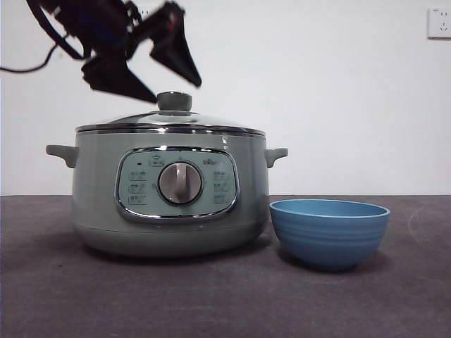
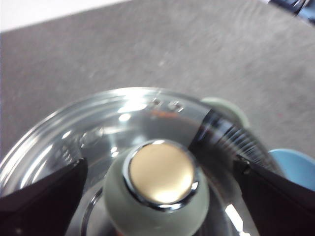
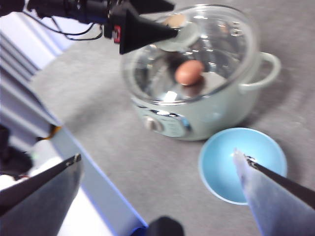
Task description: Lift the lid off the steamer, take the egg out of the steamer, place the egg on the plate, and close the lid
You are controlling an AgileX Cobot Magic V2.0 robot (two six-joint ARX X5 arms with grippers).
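The steamer (image 1: pixel 169 211) stands left of centre with its lid (image 1: pixel 169 123) on; the lid is clear glass with a chrome rim and a green knob (image 2: pixel 160 182). My left gripper (image 1: pixel 176 90) hangs open just above the knob, one jaw on each side of it, not touching it. Through the glass in the right wrist view the brown egg (image 3: pixel 189 72) lies inside the steamer (image 3: pixel 197 98). The blue plate (image 1: pixel 329 232), a deep bowl, sits empty right of the steamer. My right gripper (image 3: pixel 157 155) is open, held high above the table in front of the plate (image 3: pixel 241 164).
The steamer's side handle (image 1: pixel 276 155) juts toward the plate with a small gap between them. Dark grey table surface (image 1: pixel 211 296) lies in front. A white wall with a socket (image 1: pixel 439 21) stands behind.
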